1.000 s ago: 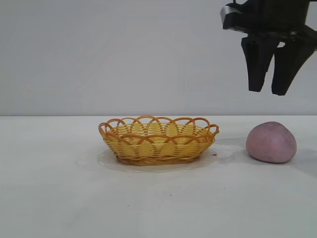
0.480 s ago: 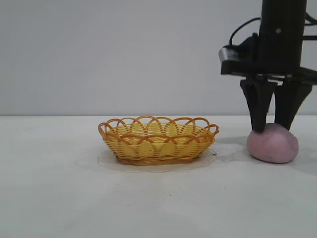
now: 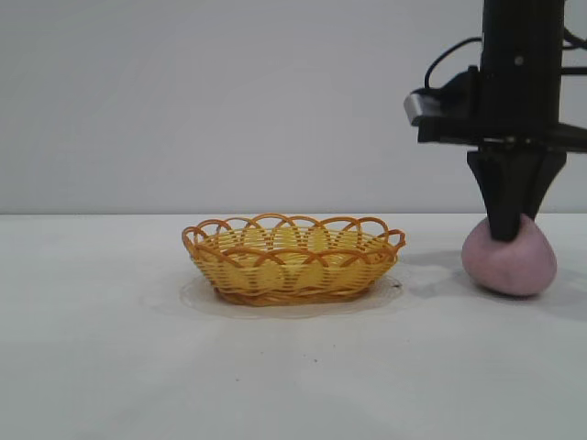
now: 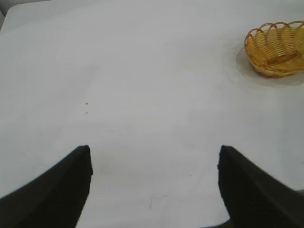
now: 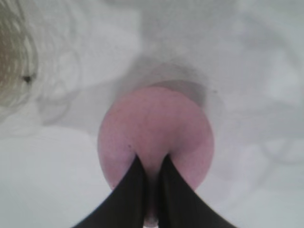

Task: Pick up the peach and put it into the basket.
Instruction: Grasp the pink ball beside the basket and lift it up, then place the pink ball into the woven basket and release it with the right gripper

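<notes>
Pinching the top of the peach [image 3: 509, 261], the right gripper [image 3: 509, 229] stood vertically above it, fingers nearly together and dug into the soft crown, apparently for a lift. The peach sat on the table [image 3: 92, 348], well right of the basket [image 3: 293, 259]. The left gripper [image 4: 154, 190] hovered spread and empty over bare tabletop, the basket far off.

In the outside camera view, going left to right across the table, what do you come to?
The basket first, then the peach, with the right gripper pinched onto the peach's top.
</notes>
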Available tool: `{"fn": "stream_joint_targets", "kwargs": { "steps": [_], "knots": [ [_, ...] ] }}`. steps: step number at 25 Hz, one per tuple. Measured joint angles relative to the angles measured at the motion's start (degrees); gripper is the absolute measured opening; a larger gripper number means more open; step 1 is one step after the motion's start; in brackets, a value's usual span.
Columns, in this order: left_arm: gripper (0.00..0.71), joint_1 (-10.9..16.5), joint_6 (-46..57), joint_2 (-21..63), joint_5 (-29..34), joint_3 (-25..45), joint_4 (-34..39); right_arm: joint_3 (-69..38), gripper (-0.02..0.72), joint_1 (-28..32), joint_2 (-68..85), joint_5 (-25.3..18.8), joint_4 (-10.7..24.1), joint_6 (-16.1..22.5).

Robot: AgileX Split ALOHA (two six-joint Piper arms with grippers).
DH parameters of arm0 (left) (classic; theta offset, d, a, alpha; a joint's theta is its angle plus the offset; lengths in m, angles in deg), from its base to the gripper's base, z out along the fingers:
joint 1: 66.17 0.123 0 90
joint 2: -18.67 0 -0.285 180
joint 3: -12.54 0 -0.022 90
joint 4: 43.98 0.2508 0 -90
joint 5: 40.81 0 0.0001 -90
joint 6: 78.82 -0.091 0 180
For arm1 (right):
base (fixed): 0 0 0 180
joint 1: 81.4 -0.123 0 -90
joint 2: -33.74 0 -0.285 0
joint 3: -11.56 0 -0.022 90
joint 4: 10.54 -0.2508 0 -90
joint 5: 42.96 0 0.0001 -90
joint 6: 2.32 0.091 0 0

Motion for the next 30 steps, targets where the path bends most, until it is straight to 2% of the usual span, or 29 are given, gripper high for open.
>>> {"fn": "stream_joint_targets", "kwargs": {
  "steps": [8, 19, 26, 27, 28, 30],
  "knots": [
    [0.49, 0.0, 0.0, 0.0, 0.0, 0.0, 0.0, 12.62, 0.0, -3.25, 2.02, -0.78, 0.49, 0.0],
    [0.49, 0.0, 0.0, 0.0, 0.0, 0.0, 0.0, 13.71, 0.0, -16.36, 0.54, -1.53, 0.69, 0.0],
    [0.49, 0.0, 0.0, 0.0, 0.0, 0.0, 0.0, 13.71, 0.0, -18.55, -4.55, -1.53, 0.72, -0.13],
    [0.49, 0.0, 0.0, 0.0, 0.0, 0.0, 0.0, 13.71, 0.059, -18.55, -5.19, -1.28, 0.72, -0.13],
    [0.49, 0.0, 0.0, 0.0, 0.0, 0.0, 0.0, 13.71, 0.059, -18.55, -5.81, -1.16, 0.72, -0.13],
    [0.49, 0.0, 0.0, 0.0, 0.0, 0.0, 0.0, 13.71, 0.16, -18.55, -6.51, -0.63, 0.5, -0.13]
  ]
}}
